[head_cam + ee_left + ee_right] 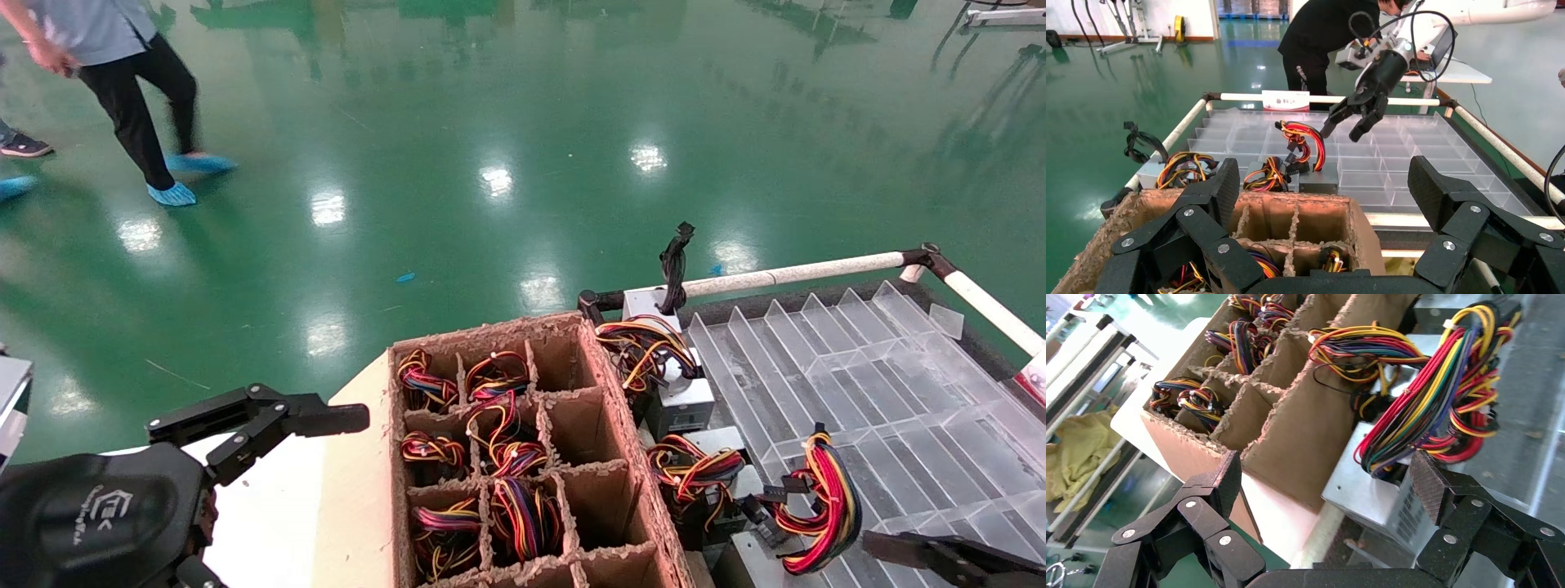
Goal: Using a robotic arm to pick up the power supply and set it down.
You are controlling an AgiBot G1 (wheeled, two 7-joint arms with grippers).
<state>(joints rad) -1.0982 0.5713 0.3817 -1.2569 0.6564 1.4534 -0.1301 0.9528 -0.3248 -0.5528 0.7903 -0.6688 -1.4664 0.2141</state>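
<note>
Power supply (pixel 1376 499): grey sheet-metal box lying on the clear divider tray (pixel 882 384), at the near end of a row of like units set just beside the outer wall of the cardboard crate (pixel 523 457). Its long side runs roughly parallel to that wall. Wire bundle (pixel 821 502), red, yellow, orange and black, rises from the box in an upright loop arching toward the open tray.

Right gripper (pixel 1324 496): fingers spread wide, nothing held; hangs above the tray beside the box, one finger on the crate side, the other on the wire side. In the left wrist view it shows raised over the tray (pixel 1355 116).

Left gripper (pixel 270 425): parked beside the crate on its far side from the tray, fingers apart, empty.

Clearance: crate wall close along one side of the box; a neighbouring unit (pixel 699 474) just beyond it in the row; bare tray slots on the remaining side, bounded by a white rail (pixel 801 271).
</note>
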